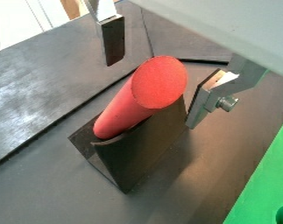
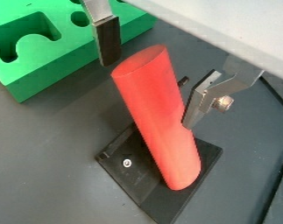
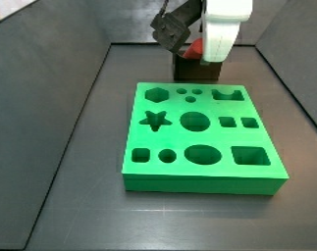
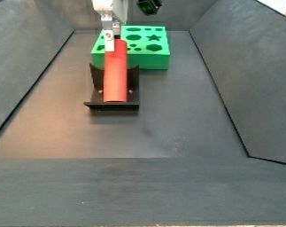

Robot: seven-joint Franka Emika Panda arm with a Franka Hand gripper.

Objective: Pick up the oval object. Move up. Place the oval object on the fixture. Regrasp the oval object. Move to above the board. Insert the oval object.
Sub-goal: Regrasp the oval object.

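Now, step: the regrasp, I judge; the placing looks done.
Oval object (image 2: pixel 155 114): leans on the fixture (image 2: pixel 155 179), its lower end in the notch, upper end free.
Tool (image 2: pixel 155 66): released, jaws spread either side of the peg's upper end, neither pad touching in both wrist views.
Board (image 4: pixel 135 46): on the counter just beyond the fixture.
Next move: probably close squarely on the peg, then lift clear of the fixture.
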